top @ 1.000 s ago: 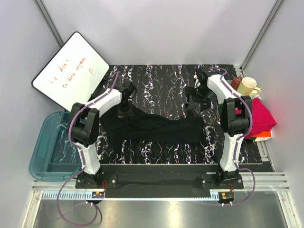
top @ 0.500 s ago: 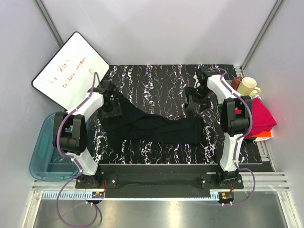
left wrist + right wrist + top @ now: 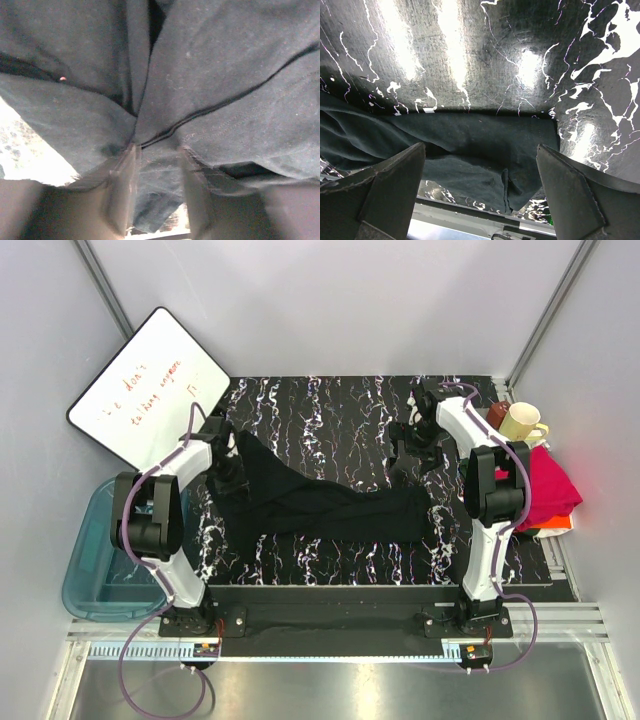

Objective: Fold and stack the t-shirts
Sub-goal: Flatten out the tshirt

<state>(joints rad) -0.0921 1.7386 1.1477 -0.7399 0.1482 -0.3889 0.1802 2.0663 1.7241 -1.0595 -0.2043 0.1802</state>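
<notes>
The black t-shirt lies bunched in a long band across the marbled table. Its left end lies under my left gripper. In the left wrist view that gripper is closing over the black cloth, which fills the view. My right gripper hovers open over the shirt's right end. In the right wrist view it is wide open and empty above the cloth. The magenta-pink t-shirt lies folded at the right edge on an orange piece.
A cream mug and a brown object stand at the back right. A whiteboard leans at the back left. A blue bin sits off the table's left side. Grey walls enclose the cell.
My left gripper has moved left and a little toward the back. The right arm has not moved.
</notes>
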